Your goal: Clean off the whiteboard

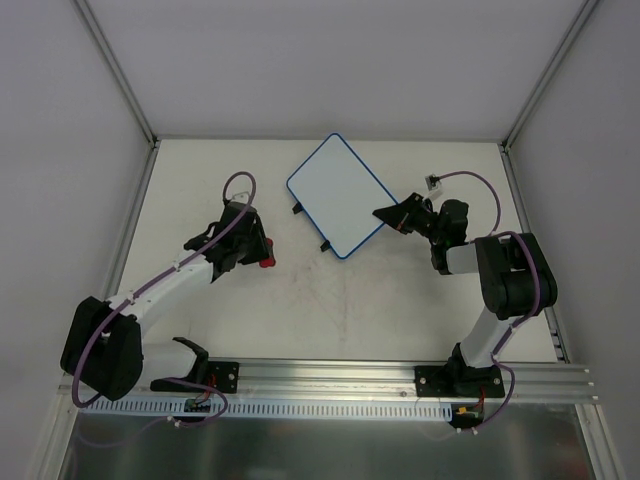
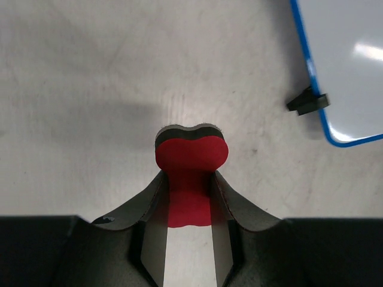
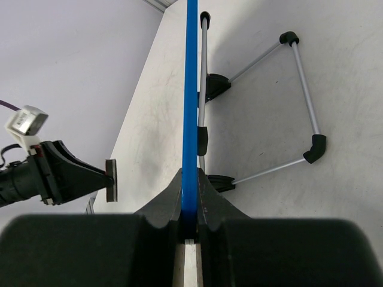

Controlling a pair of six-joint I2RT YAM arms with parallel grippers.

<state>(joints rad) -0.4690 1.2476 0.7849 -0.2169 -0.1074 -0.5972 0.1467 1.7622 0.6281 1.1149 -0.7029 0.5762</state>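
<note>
— On the far half of the bench [image 1: 350,300], is that the whiteboard [image 1: 338,192]?
— Yes, turned askew, its face plain white. The right claw [image 1: 388,214] is clamped on the blue rim at its right-hand edge, with a wire stand [image 3: 299,95] on the board's underside.
— And the left claw [image 1: 250,250]?
— Pinched tight on a red eraser [image 2: 191,152], squeezing its middle, off to the board's left and not touching it. A black tab [image 2: 308,101] juts from the board's near edge.

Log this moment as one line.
left gripper: shut on eraser, clear of whiteboard | right gripper: shut on whiteboard edge | whiteboard face: no marks visible
</note>
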